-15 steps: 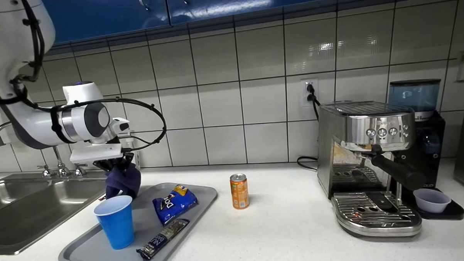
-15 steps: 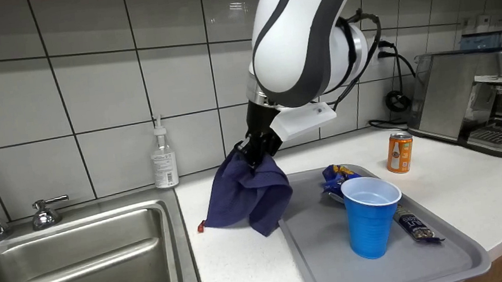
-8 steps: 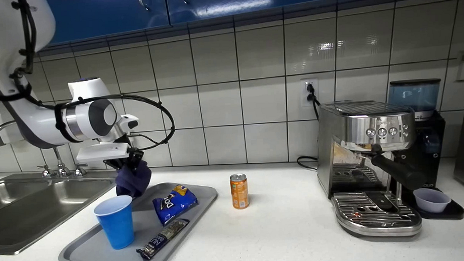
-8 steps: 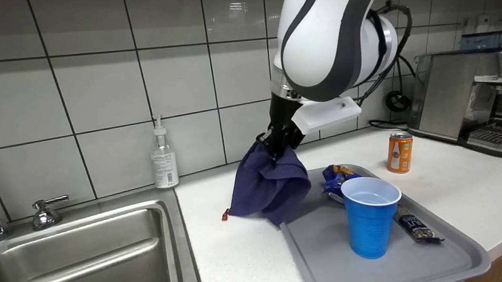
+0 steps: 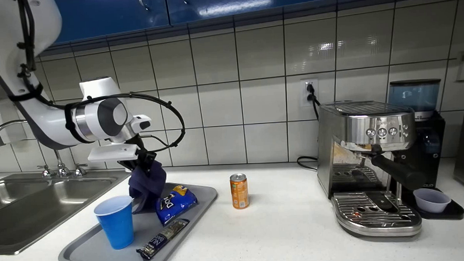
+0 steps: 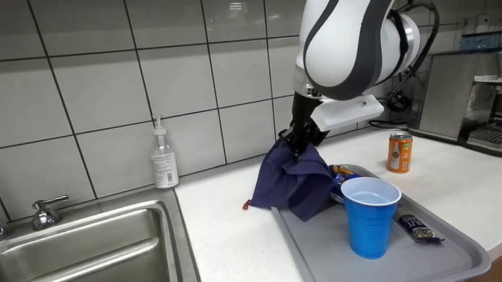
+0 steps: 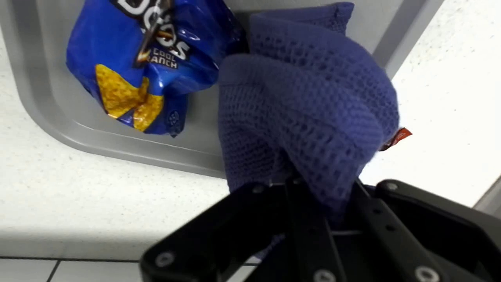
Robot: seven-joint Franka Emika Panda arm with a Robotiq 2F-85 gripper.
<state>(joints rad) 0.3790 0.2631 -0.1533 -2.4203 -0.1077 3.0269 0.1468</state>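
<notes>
In the wrist view the fingertips of the gripper (image 7: 328, 192) vanish among the folds of the purple cloth (image 7: 289, 98), and its rear parts run off the bottom edge; the blue chip bag (image 7: 152, 58) is cut by the top edge; the mark on the red scrap (image 7: 398, 138) is too small to read; in both exterior views the arm (image 6: 345, 52) leaves the picture above, and the tray (image 6: 332, 255) is cut at the bottom; in an exterior view the blue cup (image 6: 372, 226) hides one end of the snack bar (image 6: 414, 224); print on the pump bottle (image 6: 164, 166) is too fine to read; whether the cloth's lower folds touch the tray is hard to tell.
</notes>
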